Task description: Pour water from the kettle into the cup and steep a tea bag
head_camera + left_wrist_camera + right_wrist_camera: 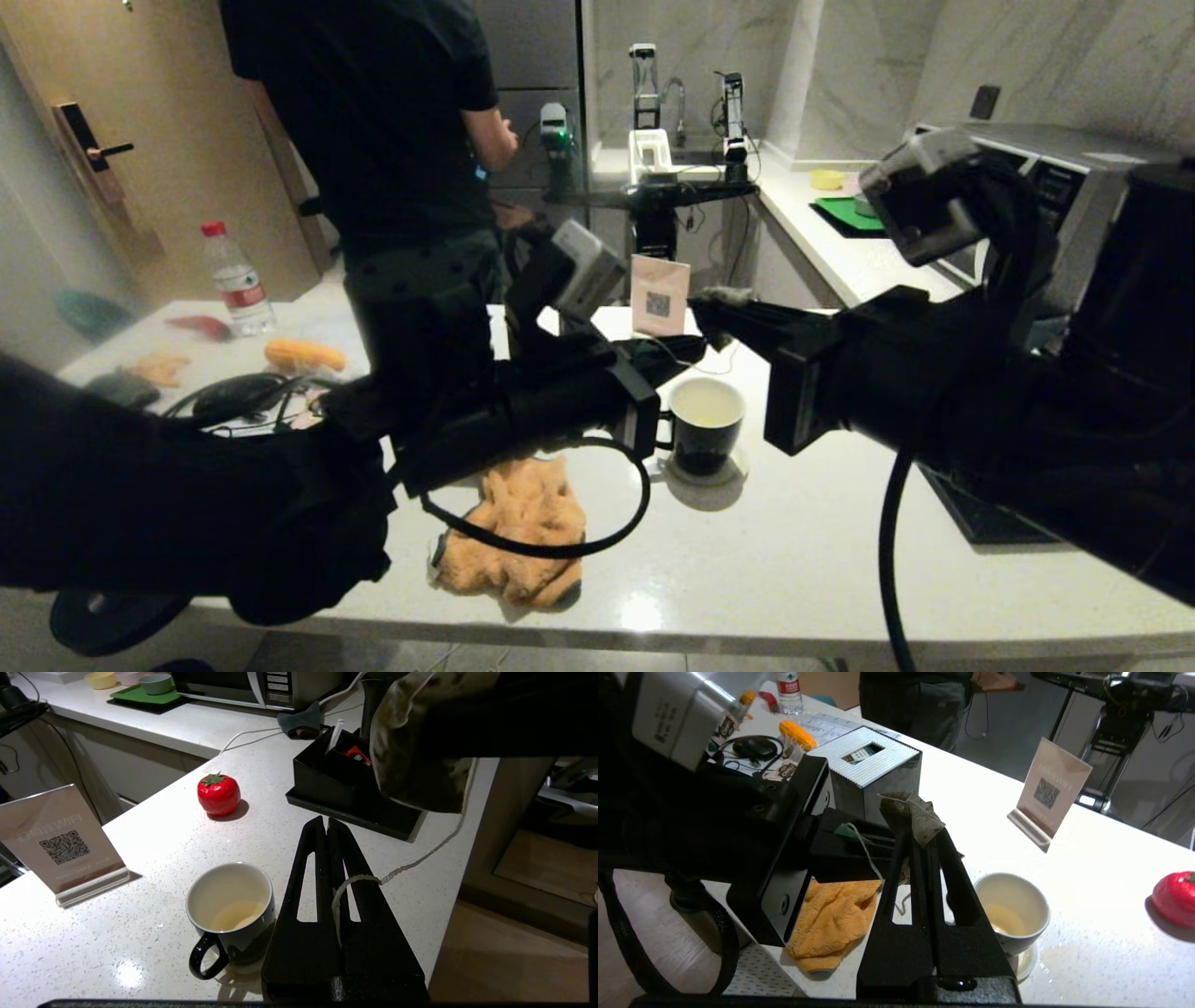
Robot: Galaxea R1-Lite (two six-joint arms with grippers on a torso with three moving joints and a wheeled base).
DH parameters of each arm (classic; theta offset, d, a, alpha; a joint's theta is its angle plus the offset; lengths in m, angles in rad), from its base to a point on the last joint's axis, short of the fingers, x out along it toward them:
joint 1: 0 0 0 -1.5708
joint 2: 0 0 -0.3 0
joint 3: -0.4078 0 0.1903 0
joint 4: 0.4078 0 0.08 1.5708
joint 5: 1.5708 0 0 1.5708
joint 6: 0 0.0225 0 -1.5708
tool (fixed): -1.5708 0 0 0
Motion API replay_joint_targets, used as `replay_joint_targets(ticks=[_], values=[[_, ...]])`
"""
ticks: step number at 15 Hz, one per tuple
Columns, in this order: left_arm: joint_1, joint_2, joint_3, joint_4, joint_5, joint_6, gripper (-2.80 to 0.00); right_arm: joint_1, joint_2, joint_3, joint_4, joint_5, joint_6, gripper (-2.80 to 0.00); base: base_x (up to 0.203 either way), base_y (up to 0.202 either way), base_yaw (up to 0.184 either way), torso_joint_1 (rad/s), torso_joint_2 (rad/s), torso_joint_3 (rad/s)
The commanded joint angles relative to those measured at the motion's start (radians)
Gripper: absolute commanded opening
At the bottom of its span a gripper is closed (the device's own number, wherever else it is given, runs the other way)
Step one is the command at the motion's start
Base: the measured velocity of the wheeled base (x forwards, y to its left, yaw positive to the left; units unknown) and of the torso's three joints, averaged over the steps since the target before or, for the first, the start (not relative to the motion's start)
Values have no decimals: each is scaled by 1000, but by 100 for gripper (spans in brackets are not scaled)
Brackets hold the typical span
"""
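Up top, tea bag [911, 814] pinched in right gripper [920, 833], above cup [1012, 912]

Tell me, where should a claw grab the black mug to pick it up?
Probably by its loop handle. The mug stands upright on the counter with liquid inside, so a level grip from the handle side, toward the robot's left, should keep it from spilling. Right now both claws are busy: the right claw pinches the tea bag, the left claw its string.

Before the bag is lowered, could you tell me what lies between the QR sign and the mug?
Nothing: in the left wrist view, bare white countertop runs from the QR sign to the mug.
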Motion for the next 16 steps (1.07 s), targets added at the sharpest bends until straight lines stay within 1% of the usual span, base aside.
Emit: replay_joint_targets(ticks=[1, 3, 4, 7, 9, 11, 16], values=[[0, 7, 1, -6, -3, 0, -280, 1, 8, 20, -29, -3, 18, -280, 0, 0, 0, 0, 0, 0], [-2, 10, -1, -6, -3, 1, -280, 1, 19, 44, -71, -22, 53, -280, 0, 0, 0, 0, 0, 0], [-2, 10, 1, -6, -3, 1, -280, 1, 27, 47, -88, -42, 66, -280, 0, 0, 0, 0, 0, 0], [-2, 10, 2, -6, -2, 1, -280, 1, 46, 47, -122, -118, 148, -280, 0, 0, 0, 0, 0, 0], [0, 8, 2, -6, -2, 0, -280, -3, 46, 52, -121, -126, 182, -280, 0, 0, 0, 0, 0, 0], [3, 8, 1, -6, -2, 0, -280, -5, 46, 52, -116, -163, 196, -280, 0, 0, 0, 0, 0, 0], [6, 8, 2, -6, -2, 0, -280, -5, 39, 73, -113, -166, 196, -280, 0, 0, 0, 0, 0, 0]])
